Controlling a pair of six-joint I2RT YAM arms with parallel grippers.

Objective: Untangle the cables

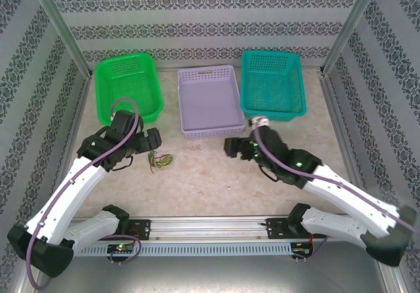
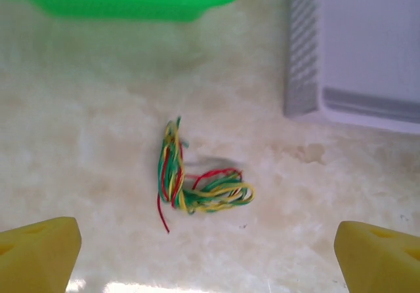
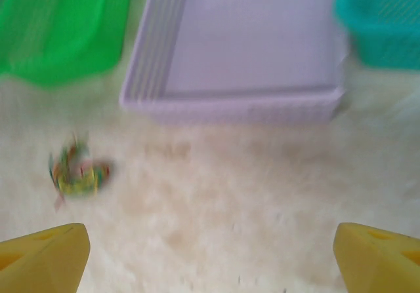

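Cables [image 2: 197, 175] clumped, left pincer [image 2: 210, 257] angled down toward them, spread wide, right pincer [image 3: 210, 257] seemingly spread too

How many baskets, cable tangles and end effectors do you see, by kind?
Baskets: 3, green basket, lilac basket, teal basket
Tangles: 1, cable bundle
End effectors: 2, left end effector, right end effector
Total: 6

On the pale marbled desk [image 1: 210, 188], three stand in a far row: green plastic mesh basket [image 1: 128, 86] left, lilac plastic slatted basket [image 1: 209, 103] middle, teal plastic mesh basket [image 1: 272, 83] right. The tangled thin multicoloured cables [image 1: 160, 160] lie before the left-hand gap.
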